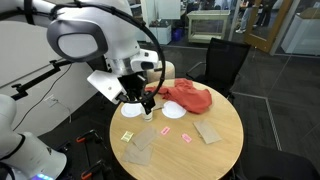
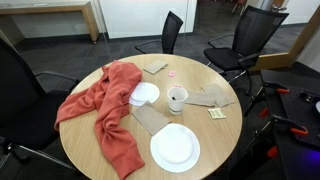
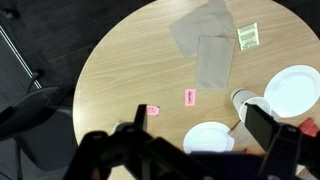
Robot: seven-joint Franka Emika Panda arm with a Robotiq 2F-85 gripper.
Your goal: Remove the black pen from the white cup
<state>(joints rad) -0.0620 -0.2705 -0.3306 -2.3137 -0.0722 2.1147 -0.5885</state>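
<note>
Bright, even indoor light from overhead falls on the pale wooden surface (image 2: 222,135) with only short, soft shadows and no harsh glare, while all views are coarse and slightly soft, and the dark end effector (image 3: 195,150) is blurred near the lens.

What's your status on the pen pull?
Pincer open, empty, high above white cup. Cup upright; black pen not discernible. Red cloth lies apart from cup.
</note>
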